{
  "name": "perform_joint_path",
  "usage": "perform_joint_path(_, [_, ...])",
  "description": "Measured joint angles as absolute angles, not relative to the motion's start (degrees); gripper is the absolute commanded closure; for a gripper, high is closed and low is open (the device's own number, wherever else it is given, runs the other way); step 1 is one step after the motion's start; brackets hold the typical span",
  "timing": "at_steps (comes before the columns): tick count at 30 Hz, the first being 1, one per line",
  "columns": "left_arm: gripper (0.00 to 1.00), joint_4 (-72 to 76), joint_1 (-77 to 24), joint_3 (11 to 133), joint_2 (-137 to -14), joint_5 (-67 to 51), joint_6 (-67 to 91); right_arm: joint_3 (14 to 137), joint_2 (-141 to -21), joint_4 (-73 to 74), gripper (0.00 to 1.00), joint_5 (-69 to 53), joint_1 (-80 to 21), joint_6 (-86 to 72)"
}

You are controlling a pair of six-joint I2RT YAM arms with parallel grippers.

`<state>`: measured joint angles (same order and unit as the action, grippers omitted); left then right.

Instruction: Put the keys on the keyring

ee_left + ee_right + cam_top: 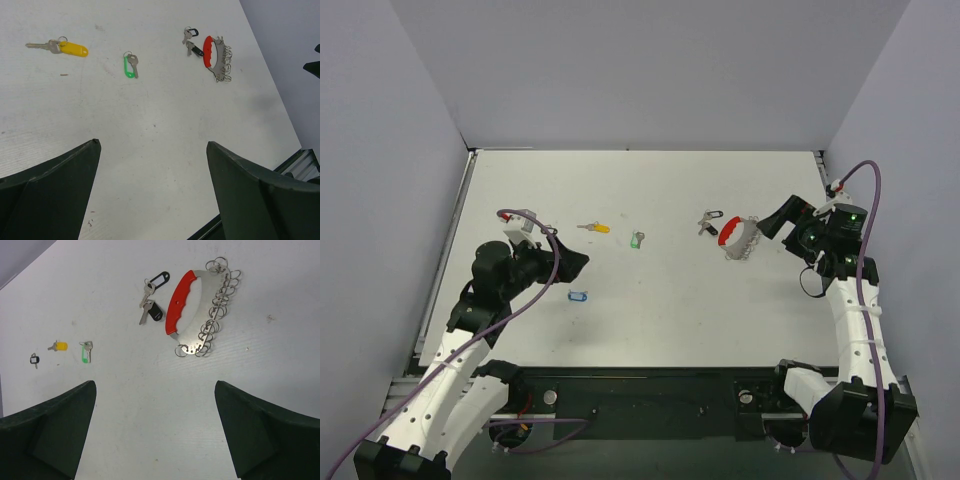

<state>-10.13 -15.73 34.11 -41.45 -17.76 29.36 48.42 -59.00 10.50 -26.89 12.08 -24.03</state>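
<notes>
A keyring (735, 238) made of a curved red plastic band and small silver metal loops lies on the white table (670, 180). Just left of it sit small black-tagged silver keys (708, 221); farther left lie a green-tagged key (637, 240), then a yellow-tagged key (593, 228), and well to its lower left a blue-tagged key (579, 296). The black right gripper (773, 222) hangs just right of the keyring, while the left gripper (574, 263) is far to its left, between the yellow and blue tags.

Black-tagged keys (155, 311) flank the keyring (180, 302) — its looped side lies clear
</notes>
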Motion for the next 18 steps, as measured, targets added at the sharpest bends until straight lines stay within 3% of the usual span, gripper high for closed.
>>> perform_joint_path(11, [0.02, -10.13, -15.73, 34.11, -41.39, -17.76, 29.32, 48.40, -58.76, 9.80, 0.00, -33.30, 12.08, -20.86])
perform_joint_path(18, [0.02, -9.47, -15.70, 34.11, -42.09, -19.88, 29.58, 49.15, -59.59, 14.09, 0.00, -46.00, 9.10, -2.85])
